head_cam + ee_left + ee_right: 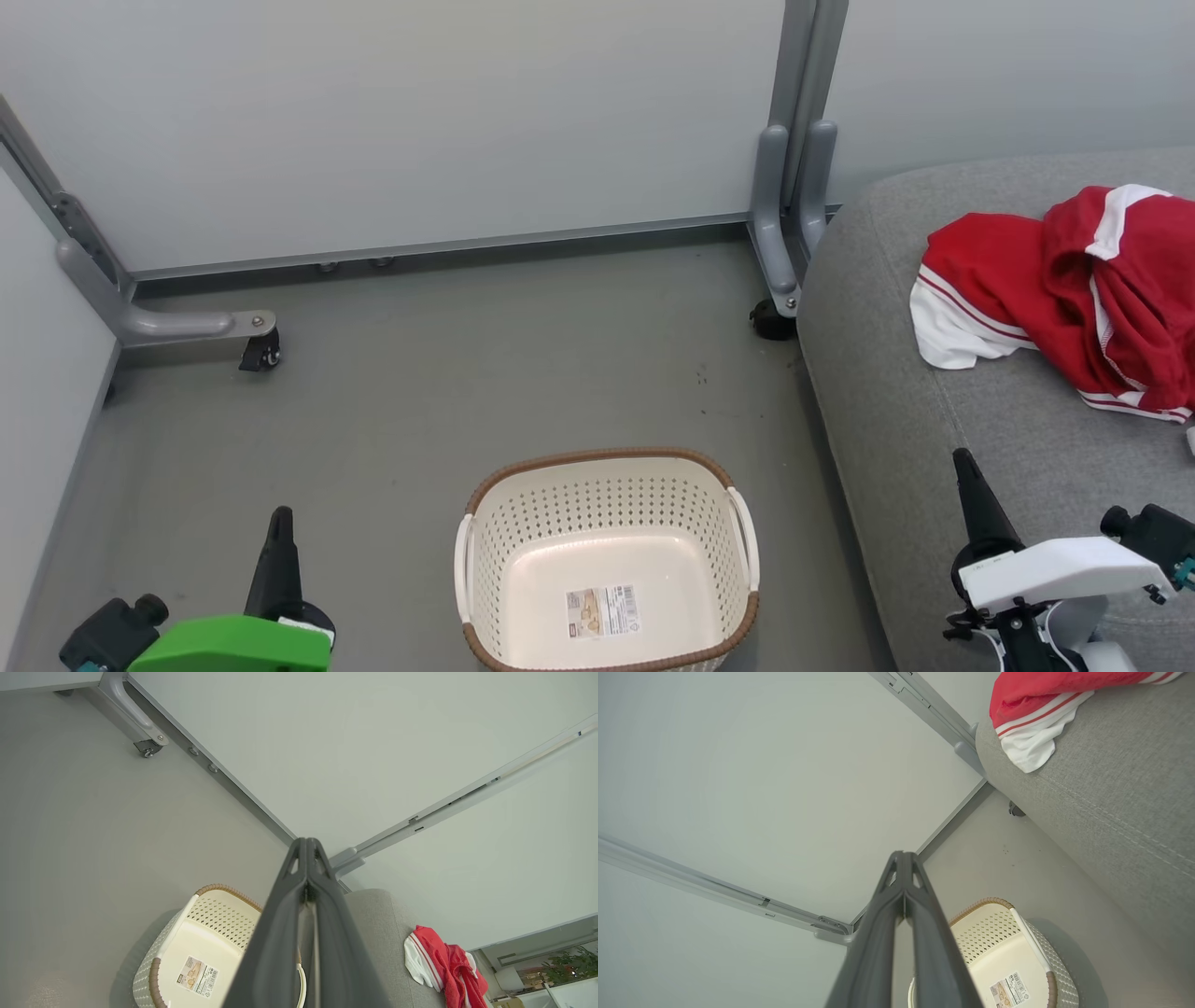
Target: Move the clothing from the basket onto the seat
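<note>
Your left gripper (280,515) and right gripper (962,459): clenched, empty
Basket (605,456) bare; clothing (1046,280), perhaps two pieces, far right on seat (896,411)

The left claw (279,532) sits low at the left of the head view, its two dark fingers pressed together into one thin spike pointing up and away. Behind it is the left wrist (233,646) (under a bright green cover). The right claw (966,471) sits low at the right, likewise closed tight and holding nothing, its tip leaning slightly inward. The right wrist (1055,569) wears a white cover.
</note>
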`<state>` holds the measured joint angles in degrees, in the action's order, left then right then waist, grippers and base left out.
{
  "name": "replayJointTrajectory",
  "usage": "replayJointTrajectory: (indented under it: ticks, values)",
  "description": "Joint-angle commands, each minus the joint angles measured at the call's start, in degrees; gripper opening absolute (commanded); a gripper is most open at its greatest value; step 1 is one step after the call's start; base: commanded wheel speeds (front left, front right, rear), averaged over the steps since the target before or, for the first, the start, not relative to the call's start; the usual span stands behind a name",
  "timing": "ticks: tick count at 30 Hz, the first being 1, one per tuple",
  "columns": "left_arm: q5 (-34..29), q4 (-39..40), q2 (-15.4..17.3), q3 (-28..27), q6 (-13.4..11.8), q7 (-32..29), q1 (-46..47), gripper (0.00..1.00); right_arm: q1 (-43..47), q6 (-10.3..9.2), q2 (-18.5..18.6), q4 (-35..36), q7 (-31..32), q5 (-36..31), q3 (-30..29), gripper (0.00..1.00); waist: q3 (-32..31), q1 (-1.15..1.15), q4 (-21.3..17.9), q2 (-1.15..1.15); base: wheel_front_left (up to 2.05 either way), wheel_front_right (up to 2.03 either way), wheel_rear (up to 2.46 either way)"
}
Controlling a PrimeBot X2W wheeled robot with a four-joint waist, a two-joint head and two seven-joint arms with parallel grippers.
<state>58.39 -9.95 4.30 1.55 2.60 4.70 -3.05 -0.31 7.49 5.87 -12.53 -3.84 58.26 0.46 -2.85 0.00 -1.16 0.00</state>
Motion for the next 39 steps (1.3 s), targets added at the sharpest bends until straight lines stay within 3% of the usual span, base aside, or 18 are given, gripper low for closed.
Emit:
replayJointTrajectory:
  ticks: [1, 39]
  values:
    - [1.92, 0.21, 0.47, -0.56, 0.58, -0.32, 1.83, 0.0, -1.34, 0.03, -0.07, 0.36, 0.5, 1.81, -0.49, 0.0, 0.07, 0.0, 0.03, 0.0, 0.0, 0.0, 0.0]
    - [22.68, -2.32, 0.39, -3.85, 3.31, -5.93, 6.68, 0.0, -4.22, 0.02, -1.35, -0.75, 6.07, 22.06, -3.88, 0.0, 1.64, 0.0, 0.63, 0.0, 0.0, 0.0, 0.0]
